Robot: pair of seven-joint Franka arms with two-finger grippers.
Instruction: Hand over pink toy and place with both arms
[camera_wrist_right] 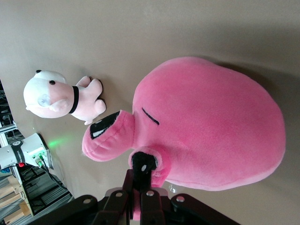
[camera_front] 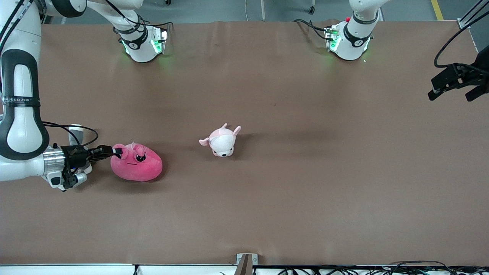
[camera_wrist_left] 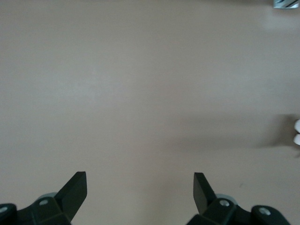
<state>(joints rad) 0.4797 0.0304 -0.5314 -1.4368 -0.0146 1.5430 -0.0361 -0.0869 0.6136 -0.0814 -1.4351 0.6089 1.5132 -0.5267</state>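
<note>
Pink toy (camera_front: 136,165), a hot-pink rounded plush blob with dark eyes and a thin straight mouth, is held above the brown table (camera_front: 305,191) toward the right arm's end, nearer to the front camera than either robot base. The right gripper (camera_front: 117,151), black with 2 fingers on a white arm reaching in from that end, has its fingers pinched together on a small nub at the toy's edge; the right wrist view shows the closed fingertips (camera_wrist_right: 142,165) buried in the pink fabric just below the toy's face, with the plush body (camera_wrist_right: 206,124) bulging past them and hanging above the table. A black cable (camera_front: 72,130) loops above the right gripper's wrist. Toward the middle of the table sits 1 smaller pale pink-and-white plush animal with ears (camera_front: 221,141), well apart from the pink toy and slightly farther from the front camera; it also appears in the right wrist view (camera_wrist_right: 63,97), with a dark band at its neck. Nothing lies between the 2 plush toys. The left gripper (camera_front: 456,82) hangs over the table's edge at the left arm's end, moving, its fingers spread wide apart with nothing between them; the left wrist view shows the 2 dark fingertips (camera_wrist_left: 75,190) over bare brown surface.
</note>
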